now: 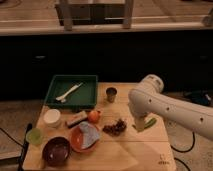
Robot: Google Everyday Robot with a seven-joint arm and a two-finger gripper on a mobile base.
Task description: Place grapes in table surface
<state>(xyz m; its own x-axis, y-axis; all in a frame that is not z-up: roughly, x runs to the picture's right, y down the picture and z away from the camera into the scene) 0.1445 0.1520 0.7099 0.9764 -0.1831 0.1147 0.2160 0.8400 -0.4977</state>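
Gripper: the two-finger gripper point(141, 126) at the end of the white jointed arm is held well above the right half of the table, pointing down, largely masked by the arm's last link. Its fingers are spread apart and nothing is seen to be pinched between them.

Grapes: the small lumpy bunch of dark purple-brown grapes point(115, 127) is lying on the pale wooden plank table surface point(131, 156), near the middle of it, free of the gripper.

Direction from gripper: the bunch is found toward the left of the view from the gripper, near it but apart, with a strip of bare wood between the two. It sits at about the same depth on the table as the fingertips.

Long axis: the cluster is spread more sideways than front to back, so its longer run is pointed roughly toward the gripper.

Neighbours: a round orange fruit point(93, 116) is set just beyond the bunch on its far left side, and an orange plate with a blue cloth point(82, 137) lies to its left. A curved green pod point(149, 122) is seen just beside the gripper on its right side; whether it is touched cannot be told.

Task standing: the grapes are judged to be already resting on the table surface.

Coming move: a further move to the left is judged to be called for, toward the bunch, with the gripper kept open.

Risk: the bunch may be nudged as the gripper nears it.
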